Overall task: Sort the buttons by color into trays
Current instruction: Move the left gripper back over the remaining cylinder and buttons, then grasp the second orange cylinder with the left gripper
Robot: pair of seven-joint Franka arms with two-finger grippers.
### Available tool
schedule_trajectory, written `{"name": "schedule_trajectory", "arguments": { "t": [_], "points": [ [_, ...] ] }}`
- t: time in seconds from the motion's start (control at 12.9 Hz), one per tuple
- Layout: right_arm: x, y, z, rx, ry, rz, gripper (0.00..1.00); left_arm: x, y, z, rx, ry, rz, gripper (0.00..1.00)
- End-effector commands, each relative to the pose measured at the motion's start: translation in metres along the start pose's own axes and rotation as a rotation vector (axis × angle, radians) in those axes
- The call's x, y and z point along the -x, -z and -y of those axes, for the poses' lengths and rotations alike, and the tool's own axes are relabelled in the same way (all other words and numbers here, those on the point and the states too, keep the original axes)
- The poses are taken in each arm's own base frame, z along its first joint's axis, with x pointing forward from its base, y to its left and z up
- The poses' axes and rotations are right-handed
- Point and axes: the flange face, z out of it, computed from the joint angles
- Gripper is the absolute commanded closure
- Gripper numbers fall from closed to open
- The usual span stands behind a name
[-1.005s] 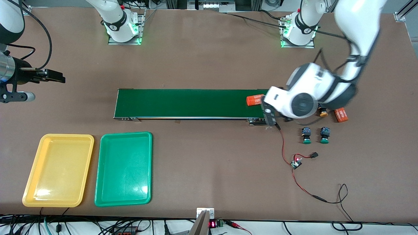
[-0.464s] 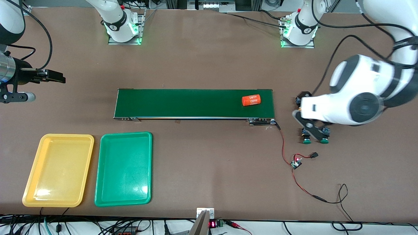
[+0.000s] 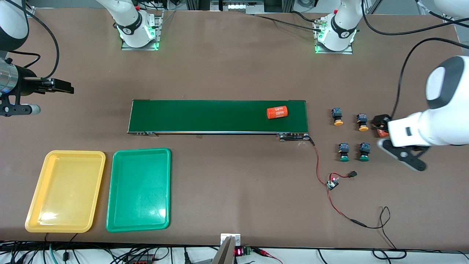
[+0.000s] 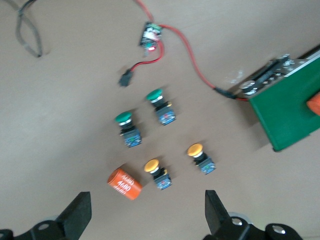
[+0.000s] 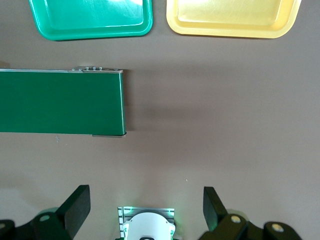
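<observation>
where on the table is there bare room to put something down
Bare tabletop lies between the robot bases and the conveyor belt, and between the green tray and the red wires. It is crowded around the four buttons, beside the belt's end.

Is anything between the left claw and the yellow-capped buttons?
No. The left claw, open, hangs above an orange cylinder lying right beside the nearer yellow-capped button. The other yellow-capped button stands clear, with nothing visible above either cap.

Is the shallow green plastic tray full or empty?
Empty. The shallow green plastic tray shows only its bare glossy floor; all four small push-button switches sit on the table by the conveyor's end.
</observation>
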Motion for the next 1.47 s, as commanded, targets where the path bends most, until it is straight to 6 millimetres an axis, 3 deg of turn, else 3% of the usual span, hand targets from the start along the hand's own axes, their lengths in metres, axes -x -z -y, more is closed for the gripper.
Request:
{"name": "schedule_trajectory", "arguments": {
  "t": [0.0,0.15,0.23,0.46,0.62,0.77,0.93,1.08,1.24,1.39],
  "points": [
    [0.002,0.003,-0.002,-0.010,0.010,0.007,0.00,0.022,-0.013,0.040,-0.008,0.088,0.052,0.00],
    [0.003,0.002,-0.002,-0.011,0.009,0.017,0.00,0.047,-0.048,0.040,0.018,0.127,0.097,0.00],
    [0.003,0.002,-0.001,-0.012,0.009,0.017,0.00,0.070,-0.071,0.054,0.004,0.172,0.092,0.00],
    [0.003,0.002,0.000,-0.011,0.012,0.017,0.00,0.115,-0.139,0.071,-0.078,0.222,-0.015,0.00],
    [0.003,0.000,-0.002,-0.013,0.009,0.021,0.00,0.130,-0.164,0.055,-0.081,0.229,-0.030,0.00],
    [0.003,0.001,-0.006,-0.015,0.022,0.022,0.00,0.155,-0.199,0.060,-0.057,0.427,-0.033,0.00],
    [0.003,0.000,-0.008,-0.016,0.026,0.025,0.00,0.156,-0.247,0.053,-0.044,0.509,-0.046,0.00],
    [0.004,0.000,-0.015,-0.020,0.033,0.023,0.00,0.157,-0.288,0.067,-0.044,0.531,-0.065,0.00],
    [0.004,0.000,-0.017,-0.021,0.032,0.025,0.00,0.149,-0.315,0.072,-0.056,0.528,-0.102,0.00],
    [0.004,0.001,-0.018,-0.021,0.032,0.022,0.00,0.146,-0.330,0.075,-0.045,0.549,-0.124,0.00]
  ]
}}
